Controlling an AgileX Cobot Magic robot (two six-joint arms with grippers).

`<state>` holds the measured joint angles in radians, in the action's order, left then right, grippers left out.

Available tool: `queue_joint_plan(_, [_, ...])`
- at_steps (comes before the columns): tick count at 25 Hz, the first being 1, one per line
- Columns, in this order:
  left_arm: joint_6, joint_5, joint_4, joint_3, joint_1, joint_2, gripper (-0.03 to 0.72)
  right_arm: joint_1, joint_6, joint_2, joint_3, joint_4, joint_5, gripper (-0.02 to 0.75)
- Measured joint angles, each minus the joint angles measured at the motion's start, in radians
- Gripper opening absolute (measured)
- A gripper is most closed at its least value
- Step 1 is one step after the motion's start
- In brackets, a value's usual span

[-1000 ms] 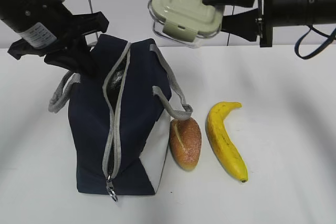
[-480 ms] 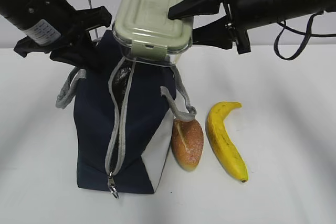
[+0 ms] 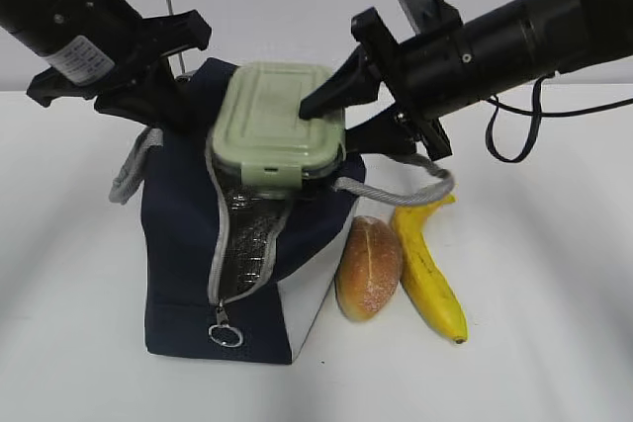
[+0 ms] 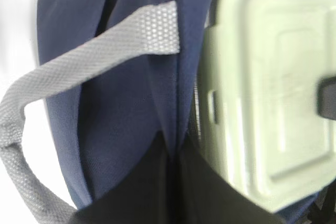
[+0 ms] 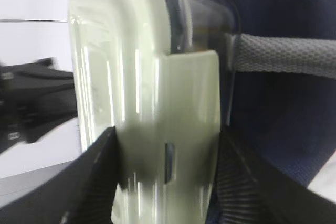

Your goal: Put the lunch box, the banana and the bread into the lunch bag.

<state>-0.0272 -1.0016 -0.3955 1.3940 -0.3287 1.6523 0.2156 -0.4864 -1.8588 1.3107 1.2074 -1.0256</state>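
A: Arms first. Where do they sit?

B: The right gripper (image 3: 331, 118) reaches in from the table's right edge, slanting down across the middle, its two fingers pinching the lunch box (image 3: 277, 126) by one short end, one finger on the lid and one beneath. The right wrist view shows both fingers (image 5: 92, 177) pressed against the latch side of the box.

A: And the left?

B: The left gripper (image 3: 163, 81) comes from the far left corner and clamps the navy fabric at the left rim of the lunch bag (image 3: 183, 244). In the left wrist view the dark fingers pinch a fold of that cloth beside the grey handle (image 4: 79, 64).

A: Where is the box exactly?

B: Sitting in the open mouth of the bag, lid up, partly sunk; the silver lining (image 3: 247, 239) shows below it along the parted zipper (image 3: 213, 244).

A: Anything nearby?

B: The bread (image 3: 369, 267) lies on the table (image 3: 554, 294) against the bag's white end panel, and the banana (image 3: 427, 269) is just beside it, touching. The bag's other handle (image 3: 415, 185) drapes over the banana's far tip.
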Motion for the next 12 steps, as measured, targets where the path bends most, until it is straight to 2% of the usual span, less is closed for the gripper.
queue_joint_plan(4, [0.0,0.001,-0.001,0.0,0.0,0.0,-0.003,0.0,0.044,-0.02,0.0,-0.09,0.011,0.39])
queue_joint_plan(12, [0.0,0.009,-0.001,0.0,-0.001,0.0,-0.003,0.057,0.084,-0.048,0.021,-0.116,0.047,0.39])
